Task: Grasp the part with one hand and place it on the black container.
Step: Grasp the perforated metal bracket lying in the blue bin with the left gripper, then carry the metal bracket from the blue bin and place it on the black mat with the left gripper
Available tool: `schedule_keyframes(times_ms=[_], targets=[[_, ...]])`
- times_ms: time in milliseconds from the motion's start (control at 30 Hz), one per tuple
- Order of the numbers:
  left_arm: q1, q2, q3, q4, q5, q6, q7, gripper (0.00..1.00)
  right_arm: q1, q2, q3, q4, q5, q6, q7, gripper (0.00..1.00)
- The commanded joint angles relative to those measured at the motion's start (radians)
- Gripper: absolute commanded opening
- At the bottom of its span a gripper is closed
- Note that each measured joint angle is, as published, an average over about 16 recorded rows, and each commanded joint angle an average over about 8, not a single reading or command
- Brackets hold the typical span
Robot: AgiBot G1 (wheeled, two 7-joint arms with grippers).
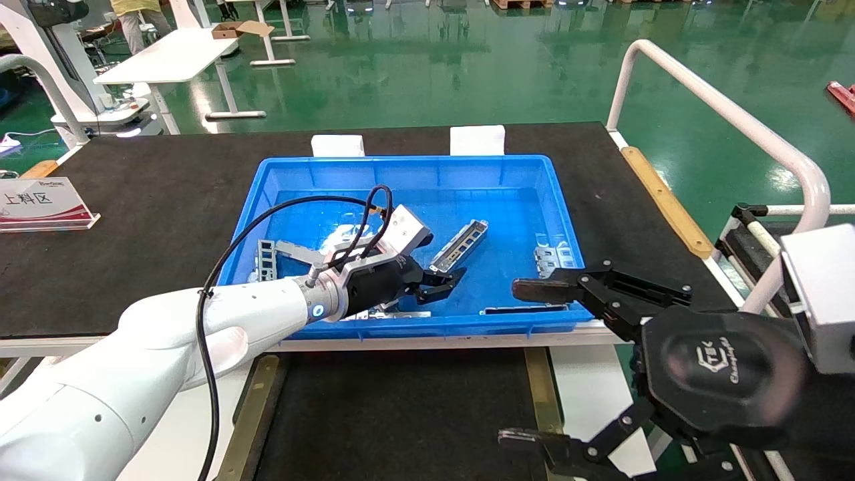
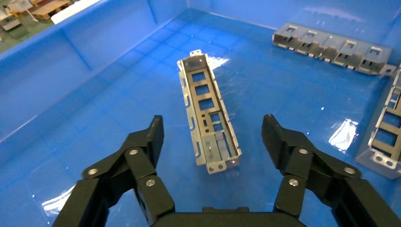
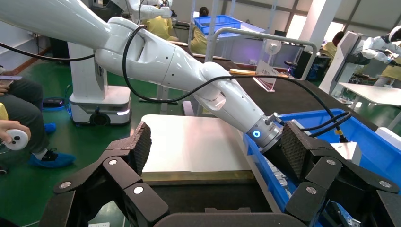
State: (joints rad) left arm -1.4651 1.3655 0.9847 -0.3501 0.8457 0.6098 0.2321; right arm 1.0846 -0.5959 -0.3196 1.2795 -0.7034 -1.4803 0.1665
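Inside the blue plastic crate (image 1: 280, 200), the long silver metal part (image 2: 208, 116) lies flat at 12 o'clock from the left gripper (image 2: 213, 137). Its black fingers are spread wide, likely to slide around the part. At 5 o'clock, the right gripper (image 1: 518, 361) waits, also wide open.

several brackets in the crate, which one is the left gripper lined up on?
The part lying alone mid-crate, between the open left gripper's fingers; the other brackets lie off by the walls.

1 crate (image 1: 414, 175), 2 grippers, approx 6 brackets
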Motion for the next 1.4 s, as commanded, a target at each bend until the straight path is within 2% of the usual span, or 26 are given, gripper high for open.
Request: schedule_keyframes(times_ms=[33, 767, 1033, 1400], targets=[[0.002, 0.0, 0.01, 0.002, -0.011, -0.007, 0.004, 0.0, 0.0, 0.0, 0.0, 0.0, 0.0, 0.0, 0.0, 0.0], [0.017, -0.001, 0.089, -0.011, -0.134, -0.023, 0.054, 0.0, 0.0, 0.0, -0.001, 0.0, 0.001, 0.0, 0.0, 0.0], [-0.01, -0.002, 0.096, -0.014, -0.189, 0.0, 0.093, 0.0, 0.0, 0.0, -0.001, 0.0, 0.001, 0.0, -0.001, 0.0], [-0.056, -0.003, 0.113, 0.017, -0.248, -0.059, 0.115, 0.0, 0.0, 0.001, -0.001, 0.0, 0.001, 0.001, -0.001, 0.0]])
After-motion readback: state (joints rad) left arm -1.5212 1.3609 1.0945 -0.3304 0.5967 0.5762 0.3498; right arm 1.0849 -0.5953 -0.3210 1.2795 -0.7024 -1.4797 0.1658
